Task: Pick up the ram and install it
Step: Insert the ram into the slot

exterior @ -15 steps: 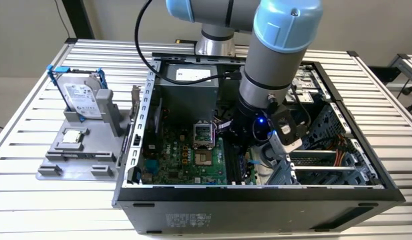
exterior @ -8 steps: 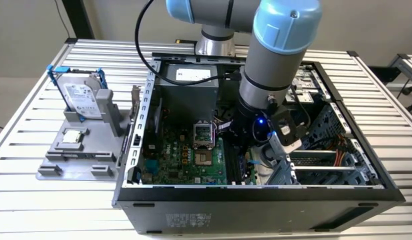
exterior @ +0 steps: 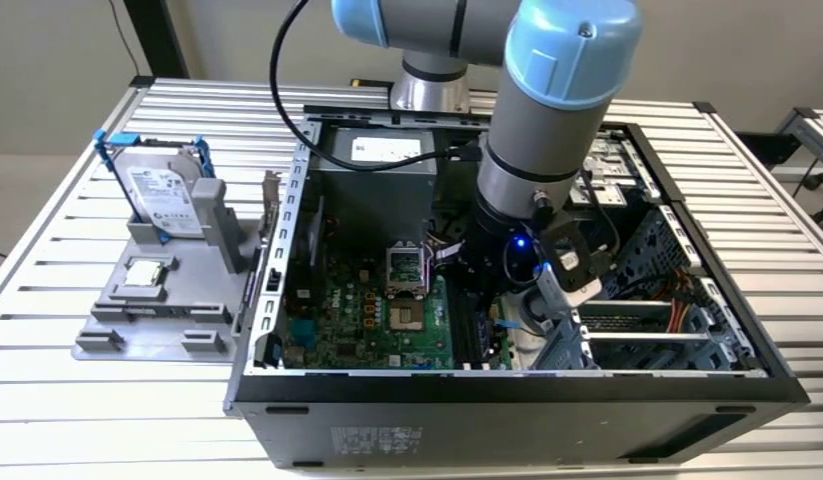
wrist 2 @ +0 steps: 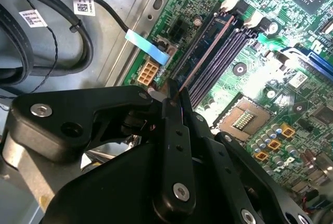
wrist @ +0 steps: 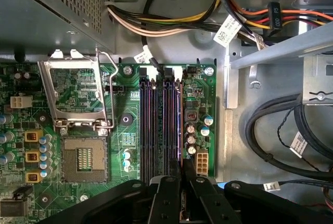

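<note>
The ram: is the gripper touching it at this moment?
Touching. In the second wrist view the gripper has its fingers closed on the near end of the ram, a thin stick seen edge-on that runs out along the memory slots.

One hard drive [exterior: 164,190], one processor chip [exterior: 144,271], one ram [wrist 2: 205,57].

The motherboard [wrist: 125,104] is green, with black and purple memory slots [wrist: 158,125] and small orange parts. The gripper [wrist 2: 174,99] is black with silver screws. The arm [exterior: 545,130] is grey with light blue caps. The hard drive [exterior: 164,190] is silver in a blue frame, on a grey holder [exterior: 158,310]. The cables [wrist: 166,26] are yellow, orange and black. The table [exterior: 64,230] is white with stripes.
</note>
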You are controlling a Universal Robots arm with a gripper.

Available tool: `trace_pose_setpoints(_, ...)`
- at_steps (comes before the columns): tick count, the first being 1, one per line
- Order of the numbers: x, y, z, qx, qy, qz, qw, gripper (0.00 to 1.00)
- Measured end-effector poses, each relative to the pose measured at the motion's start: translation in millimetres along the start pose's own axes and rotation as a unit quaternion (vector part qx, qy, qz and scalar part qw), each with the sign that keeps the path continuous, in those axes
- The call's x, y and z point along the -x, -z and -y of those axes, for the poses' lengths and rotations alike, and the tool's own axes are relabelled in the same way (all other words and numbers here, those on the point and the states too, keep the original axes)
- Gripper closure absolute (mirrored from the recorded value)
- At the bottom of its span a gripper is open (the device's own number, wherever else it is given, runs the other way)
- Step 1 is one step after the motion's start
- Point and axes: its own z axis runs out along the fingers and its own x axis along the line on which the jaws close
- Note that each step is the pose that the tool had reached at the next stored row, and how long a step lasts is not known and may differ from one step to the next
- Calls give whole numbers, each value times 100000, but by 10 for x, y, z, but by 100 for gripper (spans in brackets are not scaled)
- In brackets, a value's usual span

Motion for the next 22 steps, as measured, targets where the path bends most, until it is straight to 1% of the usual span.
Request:
trace_pose_setpoints(5, 0, 0, 0, 1, 0, 52, 100000, 100)
trace_pose_setpoints(7, 0, 13, -1, 0, -2, 55, 100000, 100)
trace_pose_setpoints(9, 1, 42, -1, -104, 3, 57, 100000, 100)
trace_pose_setpoints(14, 4, 68, -5, -466, 9, 67, 99999, 100)
trace_pose_setpoints(18, 6, 82, -8, -1203, 27, 81, 99993, 100)
trace_pose_setpoints(21, 5, 82, -41, -2155, 41, 112, 99977, 100)
trace_pose_setpoints(22, 5, 82, -61, -2427, 46, 118, 99970, 100)
